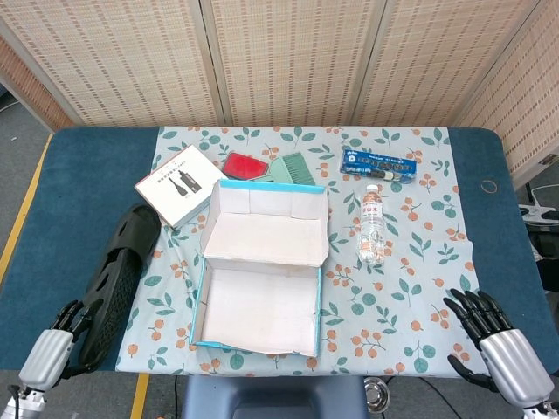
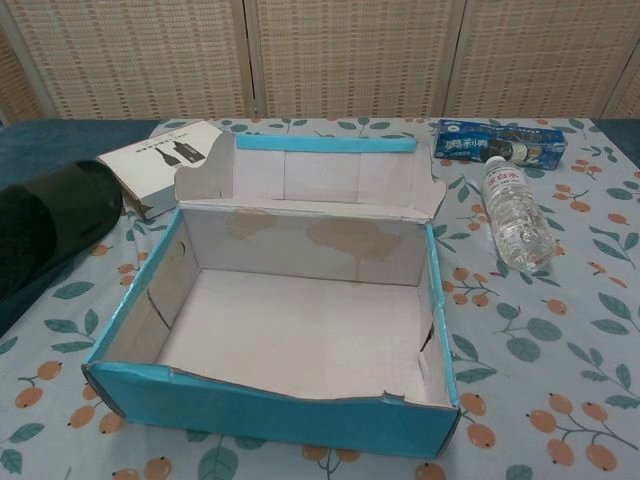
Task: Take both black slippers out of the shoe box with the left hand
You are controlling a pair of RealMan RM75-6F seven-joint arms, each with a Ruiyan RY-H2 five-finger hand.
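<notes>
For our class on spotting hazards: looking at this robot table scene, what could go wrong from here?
The black slipper lies close to the table's front-left edge, its near end at the left hand, so a nudge might push it off. Drawing that hand back could also drag the slipper over the front edge.

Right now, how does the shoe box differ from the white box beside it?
The shoe box is open and empty, its lid flap up; the white box is closed. The shoe box has blue outer walls; the white box is white with a dark product picture on top. The shoe box is much larger. Both are cardboard boxes lying on the floral cloth.
</notes>
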